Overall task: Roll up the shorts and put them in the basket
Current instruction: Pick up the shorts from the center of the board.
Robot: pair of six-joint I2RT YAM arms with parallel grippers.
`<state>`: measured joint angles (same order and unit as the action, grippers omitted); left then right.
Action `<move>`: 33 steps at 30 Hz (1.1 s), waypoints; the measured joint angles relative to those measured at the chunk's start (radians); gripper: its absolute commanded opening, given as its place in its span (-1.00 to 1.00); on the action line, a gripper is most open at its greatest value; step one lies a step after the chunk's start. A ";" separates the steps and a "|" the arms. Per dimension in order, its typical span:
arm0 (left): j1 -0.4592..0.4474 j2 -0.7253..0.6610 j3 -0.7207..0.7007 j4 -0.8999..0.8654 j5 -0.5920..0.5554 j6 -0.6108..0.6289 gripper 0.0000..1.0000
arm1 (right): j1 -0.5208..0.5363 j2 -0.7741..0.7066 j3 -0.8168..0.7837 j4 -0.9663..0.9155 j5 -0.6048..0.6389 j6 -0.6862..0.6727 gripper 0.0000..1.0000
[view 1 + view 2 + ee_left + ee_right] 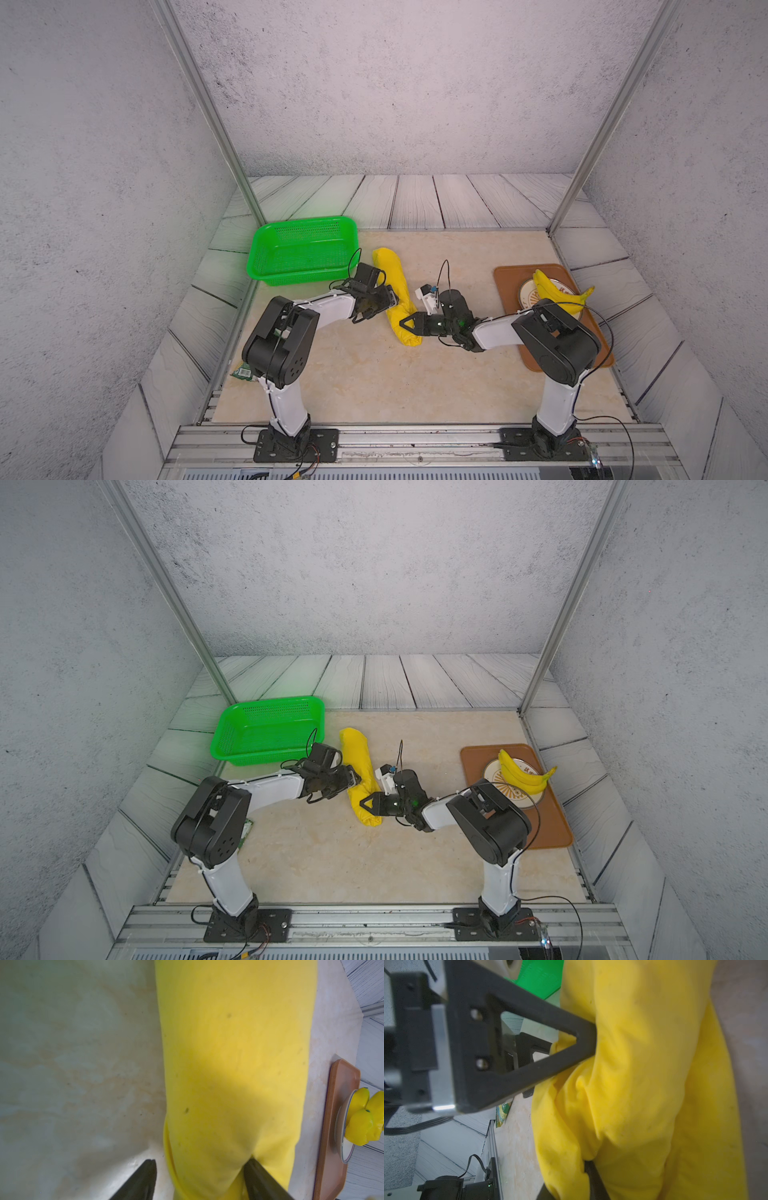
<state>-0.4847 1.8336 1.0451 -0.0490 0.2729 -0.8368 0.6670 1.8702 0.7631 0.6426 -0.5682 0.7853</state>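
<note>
Writing on the plate [525, 293] under the bananas [557, 291] is too small to read, and so is the print on the green packet [243, 371] at the table's left edge. The shorts [392, 270] lie as a yellow roll on the beige marbled tabletop [374, 382], between the green basket [299, 277] and the brown tray [509, 291], far end just beside the basket corner. The left gripper [204, 1178] has its jaws apart: one finger on bare table, the other denting the roll. The right gripper [405, 324] pinches a fold near the roll's near end. The table is bare toward the front rail. Grey speckled walls, plank-print panels [415, 203].
</note>
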 measured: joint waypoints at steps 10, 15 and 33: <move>-0.006 0.010 -0.020 0.056 0.008 0.000 -0.93 | 0.000 -0.091 -0.012 -0.149 -0.009 -0.057 0.14; -0.006 -0.008 -0.063 0.098 0.018 -0.006 -1.00 | -0.012 -0.227 -0.021 -0.330 -0.009 -0.105 0.30; -0.006 -0.169 -0.324 0.210 0.092 -0.024 -1.00 | -0.155 -0.012 0.219 -0.501 -0.034 -0.137 0.44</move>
<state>-0.4911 1.6642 0.7212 0.1612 0.3649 -0.8612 0.5121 1.8584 0.9821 0.1413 -0.6018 0.6487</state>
